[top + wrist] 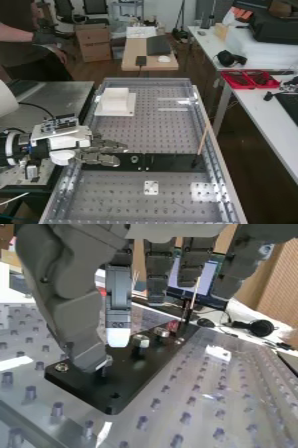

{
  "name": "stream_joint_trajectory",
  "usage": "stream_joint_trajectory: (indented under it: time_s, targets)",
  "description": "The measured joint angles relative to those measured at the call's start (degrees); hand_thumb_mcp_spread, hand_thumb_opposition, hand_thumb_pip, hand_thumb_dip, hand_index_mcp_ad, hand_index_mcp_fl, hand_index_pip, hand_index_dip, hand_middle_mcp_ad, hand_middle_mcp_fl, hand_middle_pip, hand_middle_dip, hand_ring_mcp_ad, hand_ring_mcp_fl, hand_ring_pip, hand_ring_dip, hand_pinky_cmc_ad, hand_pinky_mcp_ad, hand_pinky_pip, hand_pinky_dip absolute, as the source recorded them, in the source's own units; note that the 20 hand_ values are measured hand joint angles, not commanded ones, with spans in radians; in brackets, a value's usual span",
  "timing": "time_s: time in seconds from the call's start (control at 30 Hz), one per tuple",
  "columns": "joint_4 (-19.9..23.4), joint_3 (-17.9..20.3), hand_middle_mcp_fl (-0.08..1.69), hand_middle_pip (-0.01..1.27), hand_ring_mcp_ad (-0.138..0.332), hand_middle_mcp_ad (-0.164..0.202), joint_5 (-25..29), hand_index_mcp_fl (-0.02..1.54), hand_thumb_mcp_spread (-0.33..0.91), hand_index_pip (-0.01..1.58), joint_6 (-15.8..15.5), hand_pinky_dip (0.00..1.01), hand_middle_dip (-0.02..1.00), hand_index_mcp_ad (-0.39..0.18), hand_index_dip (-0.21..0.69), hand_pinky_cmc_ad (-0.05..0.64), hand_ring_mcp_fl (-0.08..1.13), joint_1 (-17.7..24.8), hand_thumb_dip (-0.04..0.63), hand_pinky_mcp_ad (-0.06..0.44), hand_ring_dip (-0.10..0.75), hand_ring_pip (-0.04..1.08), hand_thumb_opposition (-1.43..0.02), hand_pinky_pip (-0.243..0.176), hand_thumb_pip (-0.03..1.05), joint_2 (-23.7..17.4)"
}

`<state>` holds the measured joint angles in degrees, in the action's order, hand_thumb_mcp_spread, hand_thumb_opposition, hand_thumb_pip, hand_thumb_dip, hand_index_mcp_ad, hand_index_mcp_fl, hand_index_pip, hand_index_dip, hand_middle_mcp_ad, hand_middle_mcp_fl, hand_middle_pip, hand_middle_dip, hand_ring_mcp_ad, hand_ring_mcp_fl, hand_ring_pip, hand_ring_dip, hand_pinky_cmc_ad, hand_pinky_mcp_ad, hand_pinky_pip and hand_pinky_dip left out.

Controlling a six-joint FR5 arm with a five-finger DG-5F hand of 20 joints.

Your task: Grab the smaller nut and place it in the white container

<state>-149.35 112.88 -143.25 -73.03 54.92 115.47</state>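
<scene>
Dark grey robot hand [100, 159] held nearly closed over the black rectangular plate [143, 369].
At left, the hand's fingers are seen extended, the thumb close to the index finger; next, a white box-shaped container [115, 100] is set beyond; silver metal nuts [140, 341] are seated on the plate, the smaller not told for certain.

From where I stand, there's one long black strip [174, 162], with two metal nuts [141, 341] I can make out standing on it and two screw heads [62, 368] in it. I count one white container [116, 101] beyond the strip, one small pale plate [151, 188] on its near side, one thin stick [203, 136] towards one end, and, well beyond it, two chairs [64, 10] and one cardboard box [93, 44].
</scene>
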Motion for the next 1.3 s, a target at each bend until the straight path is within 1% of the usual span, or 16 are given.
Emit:
stream_joint_trajectory:
  time_s: [0.27,0.47,0.5,0.57,0.6,0.67,0.77,0.9,1.0,1.07,1.1,1.3]
  targets:
    - [-1.92,-0.92,0.18,0.13,0.091,0.037,-0.84,0.15,0.49,1.49,-1.38,0.20,0.17,-0.152,0.185,0.316,0.00,-0.20,0.204,0.232,0.051,0.10,-0.83,0.003,0.59,0.34]
    - [-2.28,-1.24,0.18,0.13,0.087,0.037,-1.73,0.15,0.50,1.49,-1.77,0.20,0.17,-0.152,0.185,0.316,0.00,-0.31,0.204,0.232,0.051,0.10,-0.83,0.003,0.59,0.66]
    - [-2.35,-1.28,0.18,0.13,0.087,0.037,-1.80,0.15,0.50,1.49,-1.79,0.20,0.17,-0.159,0.185,0.316,0.00,-0.32,0.204,0.232,0.051,0.10,-0.83,0.003,0.59,0.70]
    - [-2.50,-1.42,0.19,0.13,0.093,0.037,-2.02,0.15,0.49,1.48,-1.67,0.20,0.17,-0.168,0.185,0.316,0.00,-0.35,0.204,0.232,0.051,0.10,-0.83,0.003,0.59,0.82]
    - [-2.53,-1.46,0.18,0.13,0.087,0.026,-2.07,0.15,0.49,1.48,-1.59,0.20,0.17,-0.164,0.185,0.316,0.00,-0.35,0.204,0.232,0.051,0.10,-0.83,0.003,0.59,0.86]
    - [-2.73,-1.73,0.18,0.13,0.091,0.021,-2.37,0.15,0.49,1.48,-1.29,0.20,0.17,-0.164,0.183,0.316,0.00,-0.39,0.204,0.232,0.051,0.10,-0.83,0.003,0.59,1.05]
    - [-2.72,-1.94,0.19,0.13,0.091,0.024,-2.63,0.15,0.49,1.46,-0.67,0.20,0.17,-0.164,0.176,0.316,0.00,-0.45,0.204,0.232,0.051,0.10,-0.83,0.003,0.59,1.11]
    - [-2.62,-2.28,0.19,0.13,0.087,0.019,-2.96,0.15,0.50,1.42,0.06,0.20,0.17,-0.175,0.154,0.316,0.00,-0.56,0.204,0.232,0.051,0.10,-0.83,0.002,0.60,1.18]
    - [-2.49,-2.49,0.18,0.13,0.091,0.023,-3.32,0.15,0.50,1.38,0.10,0.20,0.17,-0.178,0.129,0.316,0.00,-0.73,0.204,0.232,0.051,0.10,-0.83,0.002,0.60,1.26]
    - [-2.53,-2.57,0.18,0.13,0.091,0.023,-3.56,0.15,0.50,1.38,0.10,0.20,0.17,-0.178,0.126,0.316,0.00,-0.83,0.204,0.232,0.051,0.10,-0.83,0.002,0.60,1.33]
    - [-2.60,-2.61,0.18,0.13,0.091,0.023,-3.63,0.15,0.50,1.38,0.02,0.20,0.17,-0.180,0.110,0.316,0.00,-0.87,0.204,0.232,0.051,0.10,-0.83,0.005,0.60,1.37]
    - [-2.28,-2.56,0.18,0.12,0.091,0.023,-3.92,0.15,0.49,1.38,-0.32,0.20,0.17,-0.183,0.106,0.316,0.00,-1.04,0.204,0.229,0.051,0.10,-0.83,0.002,0.60,1.52]
